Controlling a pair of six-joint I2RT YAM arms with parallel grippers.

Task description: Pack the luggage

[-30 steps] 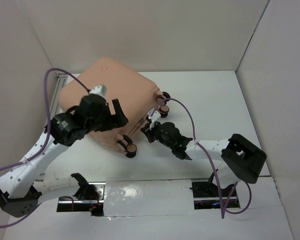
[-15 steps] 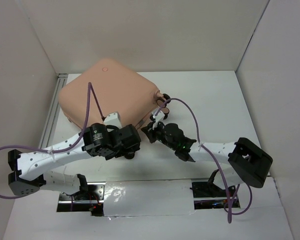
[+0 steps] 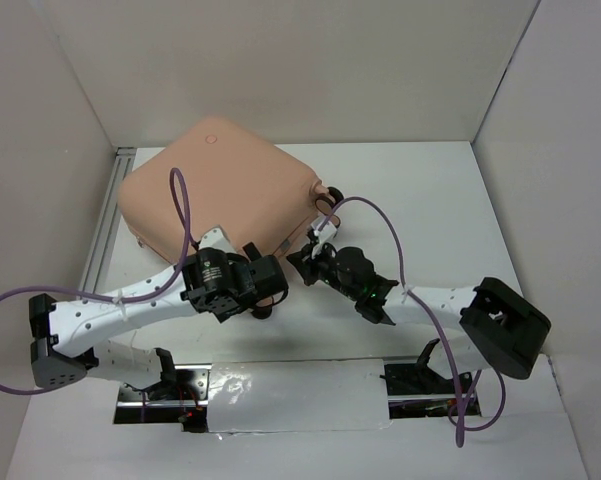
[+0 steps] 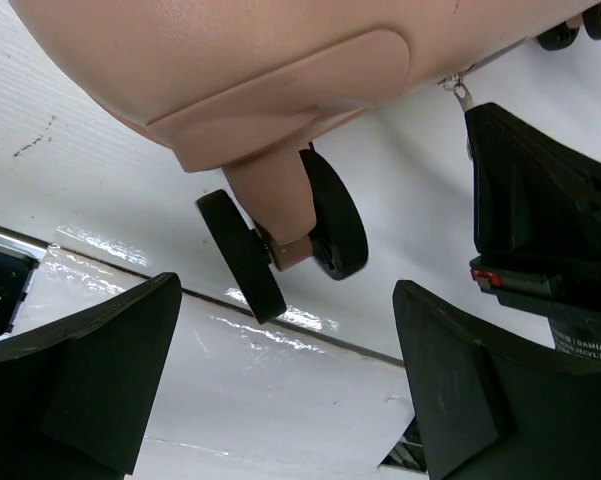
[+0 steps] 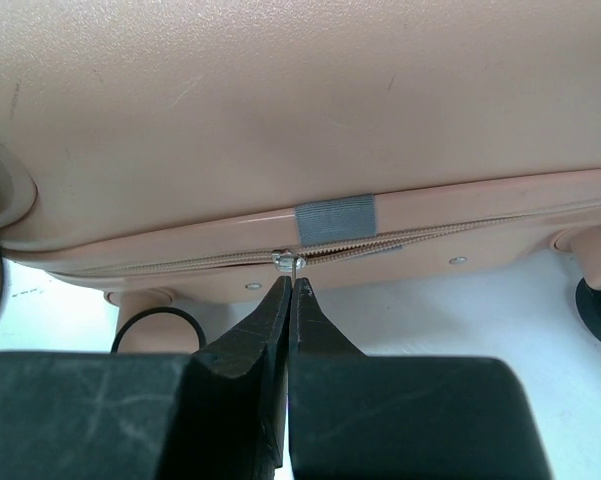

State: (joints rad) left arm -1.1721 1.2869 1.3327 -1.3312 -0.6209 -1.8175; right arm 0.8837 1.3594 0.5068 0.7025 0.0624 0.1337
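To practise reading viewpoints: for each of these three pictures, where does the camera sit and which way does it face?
Top external: above and behind the robot, looking down on table, luggage, left arm and right arm.
Left wrist: on the left arm, looking steeply down at the table and a wheel; the open left gripper frames it.
Right wrist: on the right arm, facing the luggage's side; right gripper shut on the zipper pull.
Shared: both wrist views show the luggage's shell.
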